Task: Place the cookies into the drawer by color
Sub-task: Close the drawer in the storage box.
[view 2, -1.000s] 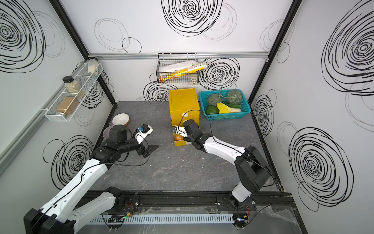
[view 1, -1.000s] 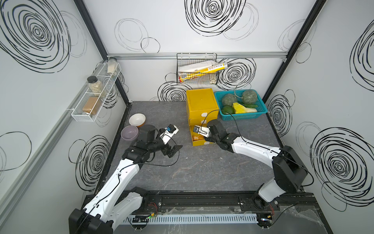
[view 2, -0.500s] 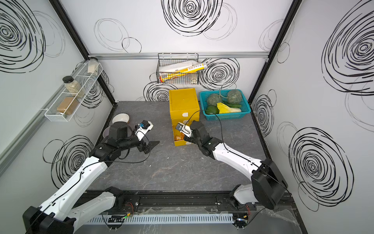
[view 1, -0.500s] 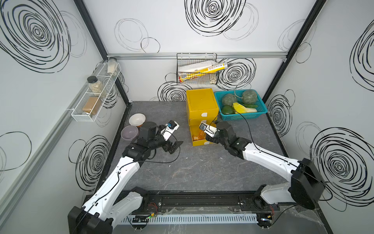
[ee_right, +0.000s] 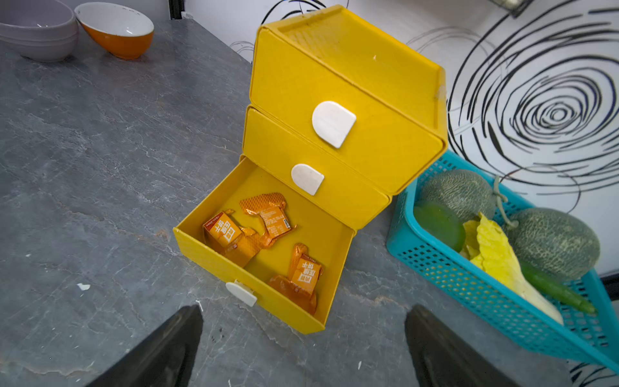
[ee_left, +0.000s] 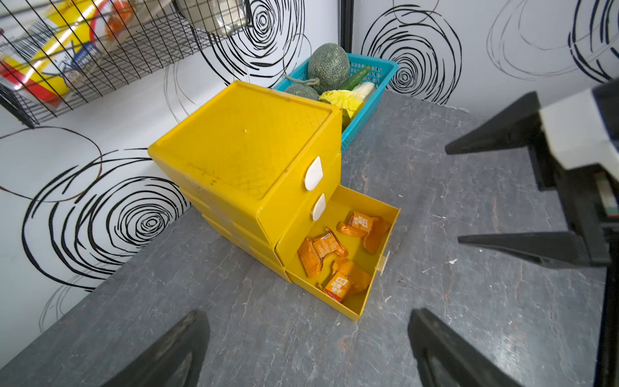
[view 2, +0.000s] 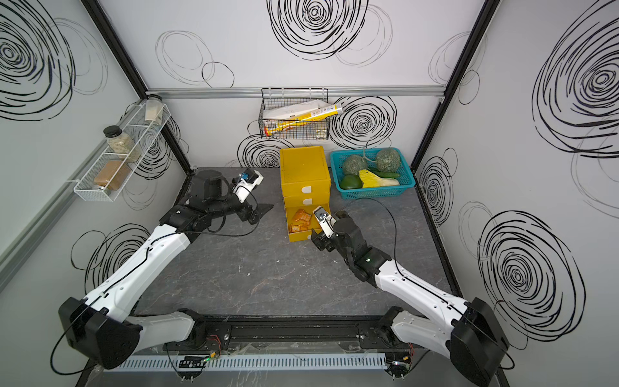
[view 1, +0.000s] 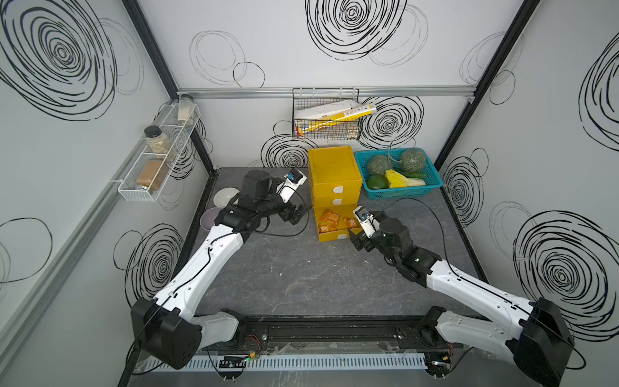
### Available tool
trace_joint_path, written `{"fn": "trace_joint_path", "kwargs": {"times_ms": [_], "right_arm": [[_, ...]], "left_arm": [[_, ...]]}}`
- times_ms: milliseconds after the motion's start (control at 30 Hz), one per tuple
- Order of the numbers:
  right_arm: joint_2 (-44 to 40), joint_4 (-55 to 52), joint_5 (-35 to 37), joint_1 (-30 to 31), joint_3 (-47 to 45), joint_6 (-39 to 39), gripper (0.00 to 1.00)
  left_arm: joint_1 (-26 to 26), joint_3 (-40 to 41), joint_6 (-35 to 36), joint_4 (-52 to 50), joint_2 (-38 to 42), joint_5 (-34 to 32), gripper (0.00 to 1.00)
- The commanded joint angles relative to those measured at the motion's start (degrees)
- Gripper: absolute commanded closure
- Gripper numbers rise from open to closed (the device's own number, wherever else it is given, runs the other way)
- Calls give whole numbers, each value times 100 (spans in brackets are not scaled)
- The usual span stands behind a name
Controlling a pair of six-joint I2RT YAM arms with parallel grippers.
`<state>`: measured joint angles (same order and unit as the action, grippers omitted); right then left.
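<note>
Just released, by the look of the right gripper (ee_left: 453, 194): hung over the lowest tray (ee_right: 201, 256) of the drawer (view 1: 335, 171) a second ago with jaws half shut, now drawn back toward the near edge of the worktop (view 1: 301, 278), just beside that tray's front right corner, jaws spread to the full and holding nothing. Counts three orange cookies (ee_right: 222, 231) lying loose inside the pulled-out tray, all below its rim. Leaves the left gripper (ee_left: 308, 321) as before on the tray's other side, equally wide, empty, touching nothing. Finds no black or green cookies anywhere on the worktop; shows both upper trays shut, contents hidden. Points, as a judgement, to the sorting being done or nearly so, with the orange batch complete. Remains, probably, only to push the lowest tray home by its white tab (ee_right: 241, 293), squarely, so as not to shove the whole drawer along the back edge, against the teal basket (view 1: 398, 192) beside it.
</note>
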<state>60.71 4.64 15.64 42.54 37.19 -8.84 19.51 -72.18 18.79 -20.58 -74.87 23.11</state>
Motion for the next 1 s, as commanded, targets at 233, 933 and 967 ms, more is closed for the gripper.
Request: {"fn": "trace_joint_path", "kwargs": {"times_ms": [233,933,967], "right_arm": [[-665,-119,660,-27,-688,3037,0],[-508,1178,126,-31,-2182,5344,18],[-429,1332,87,-27,-2247,5373,19]], "left_arm": [[26,-1671,-72,310,-1386,-176,1],[204,-4341,-396,71,-4058,-384,5],[203,-4439,-359,63,-4184,-393,6]]}}
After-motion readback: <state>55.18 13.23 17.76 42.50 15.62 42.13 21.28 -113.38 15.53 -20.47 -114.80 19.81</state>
